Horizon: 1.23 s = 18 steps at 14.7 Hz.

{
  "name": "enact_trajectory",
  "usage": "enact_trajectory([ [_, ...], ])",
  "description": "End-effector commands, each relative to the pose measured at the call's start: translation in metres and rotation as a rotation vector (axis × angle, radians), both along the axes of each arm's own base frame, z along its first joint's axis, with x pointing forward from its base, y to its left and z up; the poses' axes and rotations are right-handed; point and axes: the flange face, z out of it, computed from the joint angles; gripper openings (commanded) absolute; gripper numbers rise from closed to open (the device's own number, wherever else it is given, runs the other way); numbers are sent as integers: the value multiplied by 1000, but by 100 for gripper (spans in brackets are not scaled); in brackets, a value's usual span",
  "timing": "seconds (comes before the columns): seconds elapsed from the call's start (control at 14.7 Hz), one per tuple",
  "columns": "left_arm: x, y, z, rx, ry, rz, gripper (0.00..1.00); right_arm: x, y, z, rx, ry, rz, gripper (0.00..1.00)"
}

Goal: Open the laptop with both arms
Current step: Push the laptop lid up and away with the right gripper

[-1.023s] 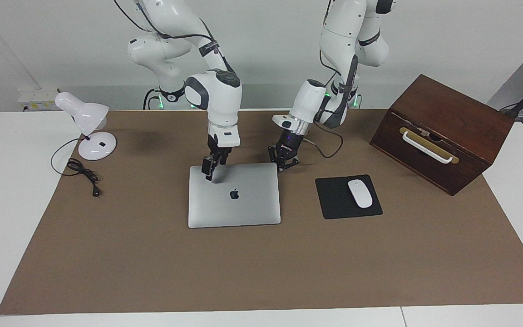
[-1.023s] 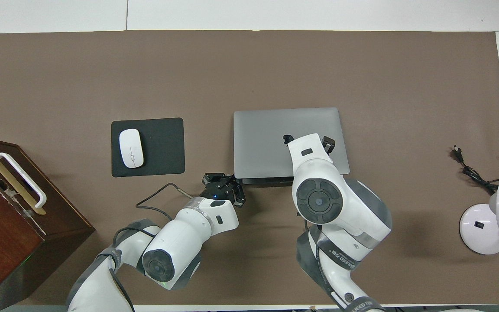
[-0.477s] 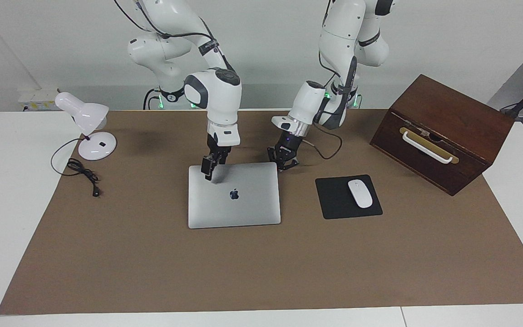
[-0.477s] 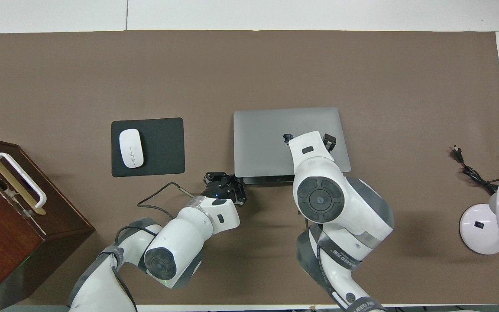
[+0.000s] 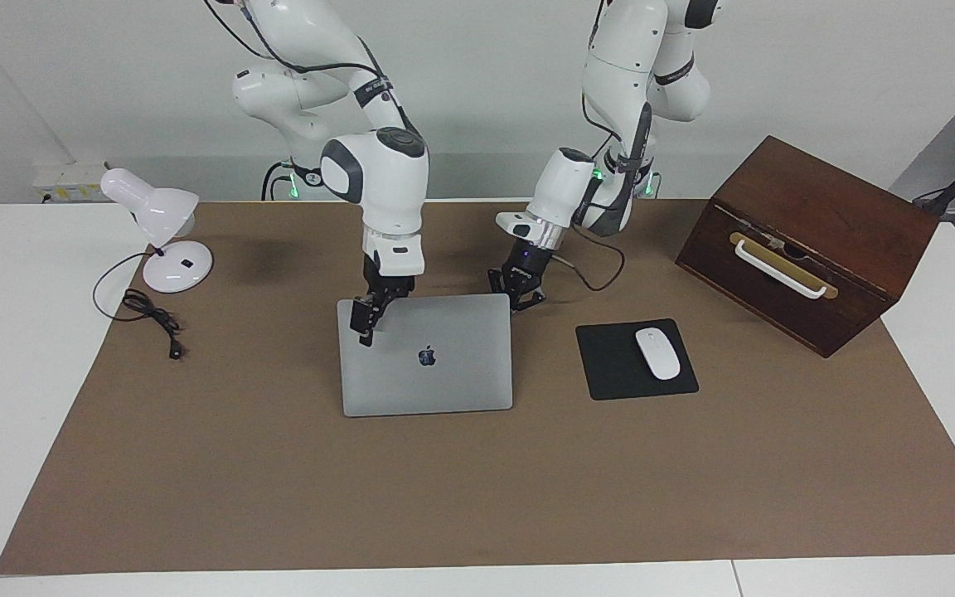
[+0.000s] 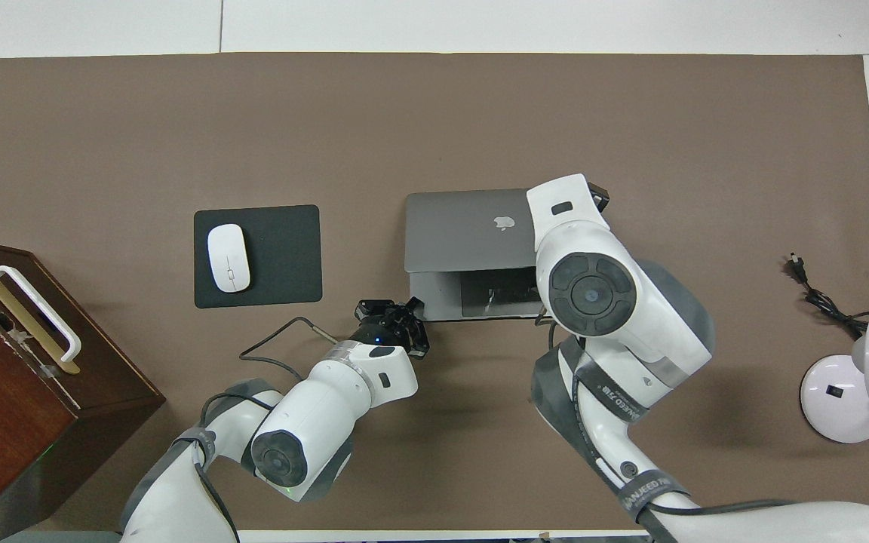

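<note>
Bright even light, soft shadows, sharp

The laptop (image 5: pixel 426 355) (image 6: pixel 468 219), thin and silver-grey with a dark logo on its lid, lay near the middle of the desk (image 5: pixel 477 497) on the brown mat. Its lid was partly raised, hinge edge farther from the robots, opening toward them. The overhead view showed the grey deck and trackpad under the lifted edge. Both white arms reached down to its robot-side edge, one at each corner.
</note>
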Motion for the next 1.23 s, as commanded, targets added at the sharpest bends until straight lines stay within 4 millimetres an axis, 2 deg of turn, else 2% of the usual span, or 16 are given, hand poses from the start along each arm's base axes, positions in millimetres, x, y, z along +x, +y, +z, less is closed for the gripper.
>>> enact_trajectory([
  [0.0, 1, -5, -10, 11, -1, -21, 0, 24, -6, 5, -2, -25, 8, 100],
  [0.41, 1, -5, -11, 12, 1, -21, 0, 51, -5, 33, -16, -29, -41, 100],
  [0.68, 0, -7, -10, 10, -1, -23, 0, 81, -31, 56, 24, -4, -103, 100],
  [0.82, 1, -8, -9, 8, -3, -22, 0, 97, -37, 68, 28, 3, -101, 100],
  [0.95, 1, -8, -9, 8, -3, -22, 0, 109, -60, 68, 26, -1, -126, 100],
  [1.09, 1, -8, -9, 8, -4, -24, 0, 112, -61, 65, 34, -6, -129, 100],
  [1.16, 1, -9, -10, 8, -2, -24, 0, 114, -68, 63, 35, -6, -141, 100],
])
